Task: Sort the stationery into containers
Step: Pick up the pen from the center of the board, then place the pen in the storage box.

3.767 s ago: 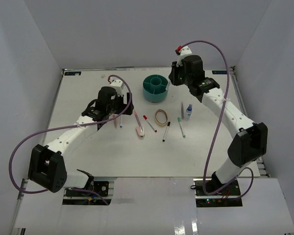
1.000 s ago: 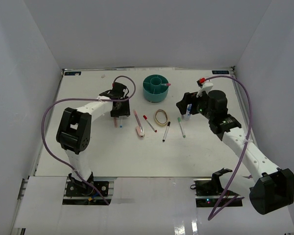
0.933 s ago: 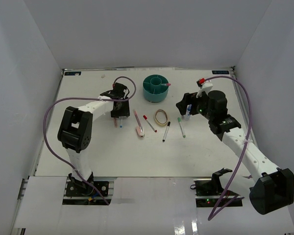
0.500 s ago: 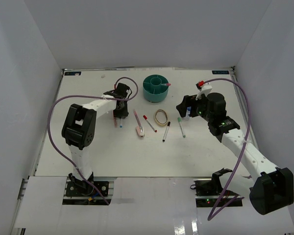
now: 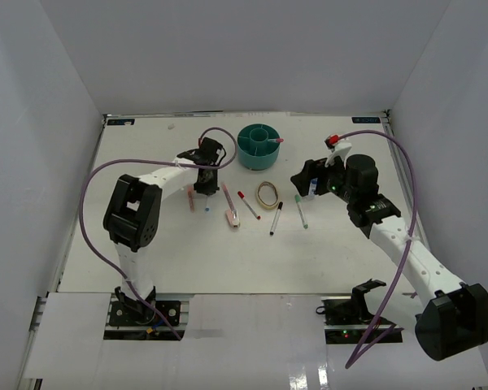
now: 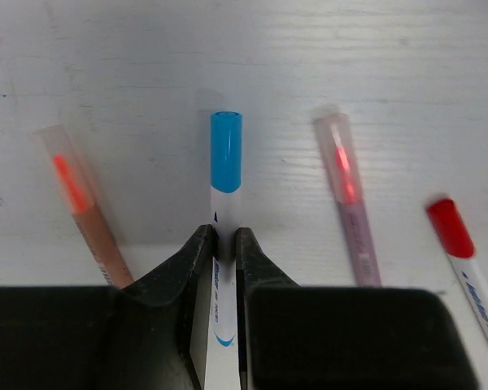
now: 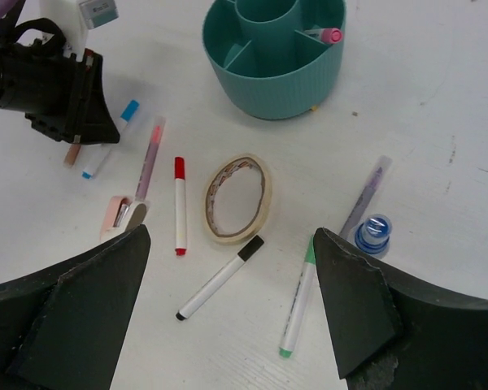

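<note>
No brand or word can be read anywhere: the blue-capped pen carries only a tiny blue mark on its white barrel, and the red-capped pen has blue print too blurred to make out. The left claw is pinched narrow on the blue-capped pen, one finger pressed to each side of the barrel just below the cap. In the left wrist view the pen's long axis runs 12 to 6, with the cap at 12 beyond the fingertips and the barrel running back between the jaws. An orange pen lies on the table at the claw's 10 o'clock, tilted toward 11. A pinkish translucent pen lies at 2 o'clock, and the red-capped pen is farther out toward 3. The right claw is spread wide above the table and holds nothing. In its view the tan loop lies flat at 12 just beyond the fingertips. The teal organizer stands farther out at 12 with a pink-capped pen in a ring compartment. The blue-capped bottle stands upright at 3.
</note>
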`<move>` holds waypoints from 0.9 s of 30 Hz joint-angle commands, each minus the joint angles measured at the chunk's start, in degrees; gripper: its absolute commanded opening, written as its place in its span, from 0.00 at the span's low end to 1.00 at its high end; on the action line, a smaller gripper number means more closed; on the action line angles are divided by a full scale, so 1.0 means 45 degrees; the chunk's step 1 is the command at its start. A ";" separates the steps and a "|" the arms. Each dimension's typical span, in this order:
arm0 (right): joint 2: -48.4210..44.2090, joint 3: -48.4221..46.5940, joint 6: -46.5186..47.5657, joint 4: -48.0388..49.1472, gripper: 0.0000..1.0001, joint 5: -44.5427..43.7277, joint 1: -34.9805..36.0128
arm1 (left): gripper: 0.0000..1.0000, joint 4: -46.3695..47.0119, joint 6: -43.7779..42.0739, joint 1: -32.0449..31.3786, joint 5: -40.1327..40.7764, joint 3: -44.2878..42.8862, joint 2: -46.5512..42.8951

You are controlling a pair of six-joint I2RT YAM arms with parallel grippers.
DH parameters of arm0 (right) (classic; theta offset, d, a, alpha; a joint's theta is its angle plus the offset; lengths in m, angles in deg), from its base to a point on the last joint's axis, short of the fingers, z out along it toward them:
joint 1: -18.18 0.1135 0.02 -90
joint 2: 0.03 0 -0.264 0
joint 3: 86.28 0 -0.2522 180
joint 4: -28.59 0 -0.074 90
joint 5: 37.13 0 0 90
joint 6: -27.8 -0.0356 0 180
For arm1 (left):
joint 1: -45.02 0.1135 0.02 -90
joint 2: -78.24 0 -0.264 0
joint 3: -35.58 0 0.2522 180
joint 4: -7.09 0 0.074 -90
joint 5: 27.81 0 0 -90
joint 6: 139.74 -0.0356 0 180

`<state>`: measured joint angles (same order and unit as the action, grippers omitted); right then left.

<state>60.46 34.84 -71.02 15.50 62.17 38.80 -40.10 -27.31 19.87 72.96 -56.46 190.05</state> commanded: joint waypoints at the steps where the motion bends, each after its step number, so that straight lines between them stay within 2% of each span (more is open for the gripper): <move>1: 0.0170 -0.0420 0.0202 0.0517 0.87 0.1758 -0.0013 | 0.17 0.0513 -0.1251 -0.0972 -0.0244 -0.0242 -0.1972; 5: 0.0873 -0.1475 -0.0206 0.0262 0.87 0.3809 0.0143 | 0.17 0.2247 -0.3028 -0.2299 -0.1198 0.0887 -0.4077; 10: 0.1674 -0.2491 -0.1319 0.0554 0.87 0.5061 0.0397 | 0.17 0.4067 -0.3716 -0.3005 -0.2837 0.2413 -0.6016; 19: 0.3040 -0.3331 -0.3721 0.2370 0.81 0.5608 0.0710 | 0.21 0.6120 -0.4672 -0.3864 -0.4228 0.3879 -0.7853; 27: 0.4116 -0.3898 -0.4212 0.2508 0.74 0.5687 0.1276 | 0.22 0.6803 -0.4849 -0.4216 -0.4384 0.4016 -0.8381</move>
<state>78.14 20.37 -87.83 23.78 86.36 43.68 -12.60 -48.07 1.36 54.80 -38.85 155.39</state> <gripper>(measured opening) 0.751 0.232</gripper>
